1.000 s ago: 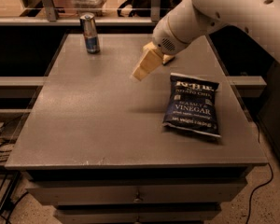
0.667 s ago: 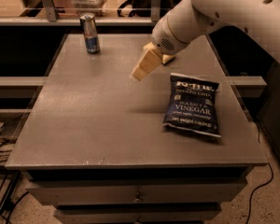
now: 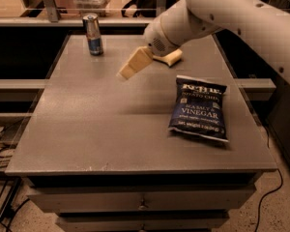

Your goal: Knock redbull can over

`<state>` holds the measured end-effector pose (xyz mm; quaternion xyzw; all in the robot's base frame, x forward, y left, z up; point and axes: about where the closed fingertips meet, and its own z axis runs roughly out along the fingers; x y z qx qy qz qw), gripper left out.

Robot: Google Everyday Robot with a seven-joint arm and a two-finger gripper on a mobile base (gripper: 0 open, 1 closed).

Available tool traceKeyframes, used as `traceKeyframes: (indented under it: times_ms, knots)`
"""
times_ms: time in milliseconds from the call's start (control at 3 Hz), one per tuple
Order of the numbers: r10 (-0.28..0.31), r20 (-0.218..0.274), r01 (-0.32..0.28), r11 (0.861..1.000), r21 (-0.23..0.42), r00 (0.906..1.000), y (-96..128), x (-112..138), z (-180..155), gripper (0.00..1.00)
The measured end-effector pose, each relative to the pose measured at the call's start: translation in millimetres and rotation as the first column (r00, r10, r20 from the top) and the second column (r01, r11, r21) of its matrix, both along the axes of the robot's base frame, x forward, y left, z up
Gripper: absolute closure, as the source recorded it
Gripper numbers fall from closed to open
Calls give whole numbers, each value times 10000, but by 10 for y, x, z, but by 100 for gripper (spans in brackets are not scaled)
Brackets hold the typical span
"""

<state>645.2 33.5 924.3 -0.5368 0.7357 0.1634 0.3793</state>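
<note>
Gripper (image 3: 150, 65) is drifting left of where it was a second ago, hovering with its two tan fingers (image 3: 135, 64) splaying apart, holding nothing; redbull can (image 3: 93, 34) is still standing upright, long axis vertical, top up, near the far-left corner of the table (image 3: 87, 129)

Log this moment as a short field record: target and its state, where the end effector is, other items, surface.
target: redbull can
target state: upright near the table's far left corner, not yet knocked over
arm position: end effector is above the far middle of the table, to the right of the can
contact: none, end effector and can are apart
other item: blue chip bag, lying flat on the right side
surface: grey table
</note>
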Motion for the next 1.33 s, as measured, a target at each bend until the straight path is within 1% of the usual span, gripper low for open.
traceKeyframes:
  times_ms: [333, 667, 1333]
  knots:
    - [-123, -214, 147, 9931, 1165, 9997, 282, 159, 37, 0]
    - [-452, -385, 525, 9750, 2158, 9982, 532, 366, 47, 0]
    - [-693, -411, 778, 9606, 2670, 9968, 959, 863, -95, 0]
